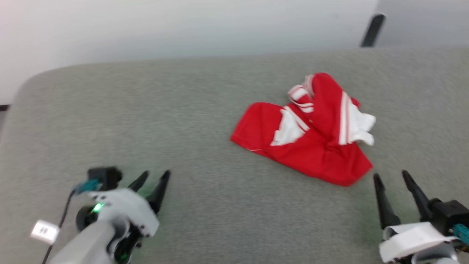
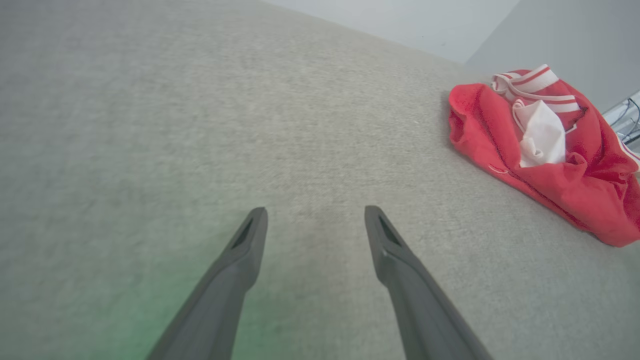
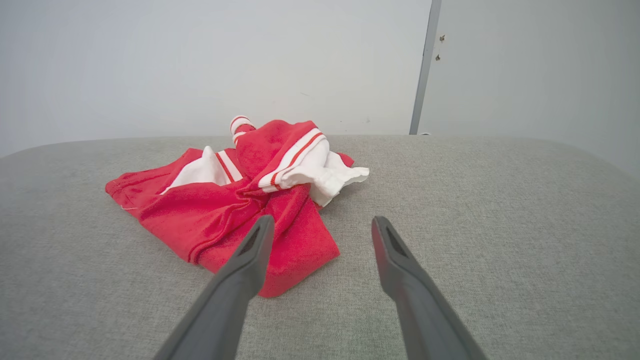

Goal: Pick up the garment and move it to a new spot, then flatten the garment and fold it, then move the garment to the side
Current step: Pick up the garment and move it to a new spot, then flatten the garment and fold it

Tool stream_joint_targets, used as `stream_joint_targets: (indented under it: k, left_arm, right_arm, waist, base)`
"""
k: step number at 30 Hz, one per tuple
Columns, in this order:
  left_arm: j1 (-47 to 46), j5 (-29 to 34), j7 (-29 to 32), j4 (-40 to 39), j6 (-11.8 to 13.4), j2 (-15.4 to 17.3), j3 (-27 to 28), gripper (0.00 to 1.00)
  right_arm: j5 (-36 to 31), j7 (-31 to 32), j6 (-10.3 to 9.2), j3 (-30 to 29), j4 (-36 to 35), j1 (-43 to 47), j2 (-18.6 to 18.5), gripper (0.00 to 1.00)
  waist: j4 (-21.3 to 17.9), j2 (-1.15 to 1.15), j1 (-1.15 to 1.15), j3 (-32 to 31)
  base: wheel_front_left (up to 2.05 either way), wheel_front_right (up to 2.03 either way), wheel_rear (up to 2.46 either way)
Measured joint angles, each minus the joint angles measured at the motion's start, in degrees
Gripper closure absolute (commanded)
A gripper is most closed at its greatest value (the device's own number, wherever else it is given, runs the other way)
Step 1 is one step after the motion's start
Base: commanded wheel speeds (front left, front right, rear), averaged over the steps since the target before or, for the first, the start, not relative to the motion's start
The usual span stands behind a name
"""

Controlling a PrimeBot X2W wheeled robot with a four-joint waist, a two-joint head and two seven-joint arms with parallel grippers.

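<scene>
On the grey fabric surface (image 1: 205, 110), a crumpled garment (image 1: 315, 146) and two empty claws.
Red with white sleeves, the garment lies bunched toward the surface's right side. The right gripper (image 1: 390, 174) hovers just beside its near corner, fingers spread wide, holding nothing. The left gripper (image 1: 157, 173), equally wide open, hangs well apart over bare fabric.

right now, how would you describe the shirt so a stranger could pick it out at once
A wide grey surface spreads before a pale wall. Toward its right side, just ahead of the robot's right fingers, lies a crumpled shirt. Bright red cloth, white sleeves and striped trim set it apart from the plain grey.
</scene>
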Motion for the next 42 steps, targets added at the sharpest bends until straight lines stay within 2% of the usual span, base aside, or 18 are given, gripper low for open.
stream_joint_targets:
  k: [6,10,12,18,26,35,42]
  left_arm:
    - [12.2,8.3,0.0,-5.4,1.9,-0.2,16.6,0.0]
    - [19.7,18.0,0.0,-11.5,3.7,-0.8,25.8,0.0]
    - [23.0,22.4,0.0,-15.6,4.3,-1.9,29.5,0.0]
    - [29.8,33.4,0.0,-24.7,3.7,-4.6,38.2,0.0]
    - [32.5,42.3,0.0,-31.7,1.8,-8.7,45.5,0.0]
    - [34.7,45.3,0.0,-32.9,0.4,-12.4,49.0,0.0]
    - [35.5,46.3,0.0,-32.6,-0.3,-14.1,50.8,0.0]
  right_arm:
    - [0.5,1.8,0.0,-3.6,-2.1,3.5,-1.5,0.0]
    - [0.6,2.8,0.0,-5.6,-3.6,5.3,-1.9,0.0]
    - [0.7,3.2,0.0,-6.2,-4.2,6.1,-2.0,0.0]
    - [1.0,4.3,0.0,-8.4,-6.1,7.1,-2.6,0.0]
    - [1.5,4.8,0.0,-9.2,-8.4,7.1,-2.4,0.0]
    - [1.5,3.9,0.0,-8.9,-8.1,8.3,-0.5,0.0]
    - [1.5,3.5,0.0,-8.4,-7.2,8.3,-0.2,0.0]
  waist:
    - [4.5,0.0,0.0,-2.6]
    - [6.5,0.0,0.0,-4.4]
    - [7.2,0.0,0.0,-5.3]
    - [8.6,0.0,0.0,-7.3]
    - [8.2,0.0,0.0,-8.0]
    - [7.2,0.0,0.0,-7.7]
    - [6.4,0.0,0.0,-8.0]
  base:
    - [0.0,0.0,0.0]
    - [0.0,0.0,0.0]
    - [0.0,0.0,0.0]
    - [0.0,0.0,0.0]
    - [0.0,0.0,0.0]
    - [0.0,0.0,0.0]
    - [0.0,0.0,0.0]
